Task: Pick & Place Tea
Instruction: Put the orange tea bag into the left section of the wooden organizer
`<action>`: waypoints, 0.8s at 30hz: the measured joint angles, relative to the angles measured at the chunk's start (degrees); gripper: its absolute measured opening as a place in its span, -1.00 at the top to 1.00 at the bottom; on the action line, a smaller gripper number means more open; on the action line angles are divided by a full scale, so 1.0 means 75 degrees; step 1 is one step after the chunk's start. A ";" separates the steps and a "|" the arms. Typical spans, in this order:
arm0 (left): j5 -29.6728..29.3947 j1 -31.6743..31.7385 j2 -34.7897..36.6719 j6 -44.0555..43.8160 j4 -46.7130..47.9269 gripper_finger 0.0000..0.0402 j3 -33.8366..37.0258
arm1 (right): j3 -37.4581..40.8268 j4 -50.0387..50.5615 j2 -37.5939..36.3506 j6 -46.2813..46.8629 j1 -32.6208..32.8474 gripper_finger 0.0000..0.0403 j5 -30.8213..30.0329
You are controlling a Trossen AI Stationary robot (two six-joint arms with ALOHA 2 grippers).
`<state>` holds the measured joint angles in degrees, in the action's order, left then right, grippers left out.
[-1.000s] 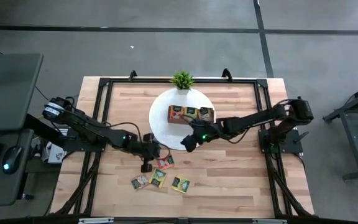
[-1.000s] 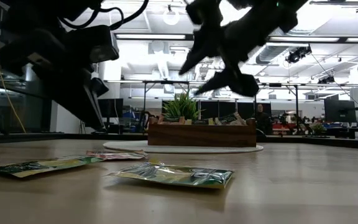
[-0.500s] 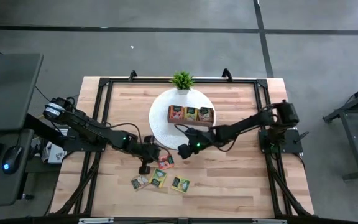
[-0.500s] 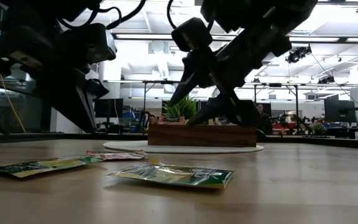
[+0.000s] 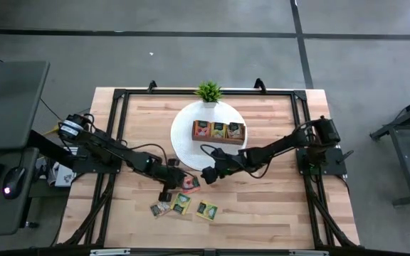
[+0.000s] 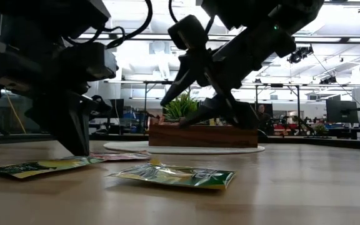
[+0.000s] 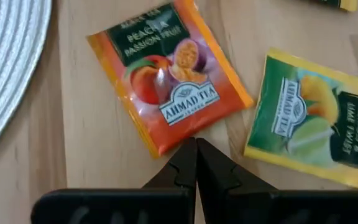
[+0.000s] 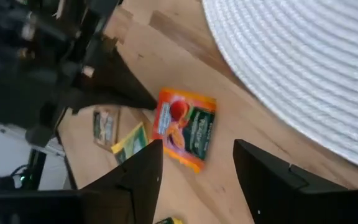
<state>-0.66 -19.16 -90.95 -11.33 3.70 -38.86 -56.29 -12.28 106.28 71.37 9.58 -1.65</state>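
A pale wooden table (image 5: 262,206) in an open workshop carries a round white mat (image 5: 184,135) with a wooden tray (image 5: 219,131) of sorted tea and a small potted plant (image 5: 208,91) behind it. Four loose sachets lie just off the mat's near edge: an orange peach one (image 7: 169,78), a yellow-green one (image 7: 312,121) beside it, and two more (image 5: 206,210) closer to the table's front.

The left gripper (image 7: 196,163), fingers pressed together, points its tip at the orange sachet's edge, touching or just short of it. The right gripper (image 8: 197,165), fingers partly open, hovers above the same sachet from the mat side.

The sachet looks light, thin, glossy and limp, lying flat on the wood; it will likely slide rather than lift, so an edge or raised corner seems the best place to pinch, perhaps braced by the other arm.

From table height both arms are dark silhouettes, and the orange sachet is barely visible behind the left one.
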 joint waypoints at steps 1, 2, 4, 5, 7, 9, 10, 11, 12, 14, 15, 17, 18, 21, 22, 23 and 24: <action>0.0008 -0.0003 -0.0013 0.0083 -0.0045 1.00 -0.0001 | 0.0000 -0.0057 0.0055 0.0057 0.0004 0.03 -0.0030; 0.0016 -0.0003 -0.0008 0.0137 -0.0098 1.00 0.0004 | 0.0000 -0.0110 0.0085 0.0100 0.0012 0.02 -0.0048; 0.0001 0.0000 -0.0018 0.0162 -0.0158 1.00 0.0004 | 0.0008 -0.0027 0.0102 0.0105 0.0065 0.00 -0.0149; -0.0053 0.0000 -0.0016 0.0179 -0.0136 1.00 0.0004 | 0.0012 -0.0059 0.0101 0.0115 0.0097 0.00 -0.0222; -0.0188 0.0000 -0.0016 0.0290 -0.0096 1.00 0.0007 | 0.0000 -0.0063 0.0099 0.0186 0.0159 -0.01 -0.0348; -0.0267 0.0000 -0.0016 0.0410 -0.0099 1.00 0.0007 | 0.0000 -0.0051 0.0099 0.0288 0.0215 -0.01 -0.0390; -0.0298 0.0000 -0.0016 0.0481 -0.0100 1.00 0.0007 | 0.0000 -0.0045 0.0135 0.0300 0.0255 -0.02 -0.0431; -0.0342 0.0000 -0.0016 0.0532 -0.0101 1.00 0.0007 | 0.0000 -0.0055 0.0180 0.0367 0.0296 -0.02 -0.0494; -0.0359 0.0000 -0.0016 0.0560 -0.0096 1.00 0.0007 | 0.0000 -0.0038 0.0243 0.0474 0.0329 -0.02 -0.0524; -0.0394 0.0003 -0.0110 0.0615 -0.0148 1.00 0.0004 | 0.0000 -0.0073 0.0453 0.0776 0.0391 -0.02 -0.0510; -0.0398 0.0003 -0.0143 0.0619 -0.0146 1.00 -0.0007 | 0.0005 -0.0119 0.0551 0.0909 0.0409 -0.02 -0.0469; -0.0453 -0.0003 -0.0170 0.0621 -0.0154 1.00 -0.0007 | 0.0014 -0.0384 0.0727 0.1094 0.0449 -0.02 -0.0423; -0.0444 -0.0002 -0.0189 0.0621 -0.0159 1.00 -0.0007 | 0.0014 -0.0533 0.0801 0.1111 0.0452 -0.02 -0.0418; -0.0422 0.0003 -0.0369 0.0624 -0.0256 1.00 -0.0010 | 0.0009 -0.0875 0.0968 0.1253 0.0446 -0.02 -0.0408; -0.0425 0.0003 -0.0412 0.0649 -0.0331 1.00 -0.0008 | 0.0006 -0.0913 0.0997 0.1286 0.0446 -0.02 -0.0396; -0.0422 0.0003 -0.0437 0.0673 -0.0436 1.00 -0.0007 | 0.0003 -0.0926 0.1039 0.1301 0.0445 -0.02 -0.0366; -0.0416 0.0003 -0.0445 0.0679 -0.0487 1.00 -0.0009 | -0.0006 -0.0948 0.1069 0.1307 0.0441 -0.02 -0.0333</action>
<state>-3.78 -19.14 -94.29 -6.24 0.05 -38.93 -56.34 -19.39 114.30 81.17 12.89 -4.14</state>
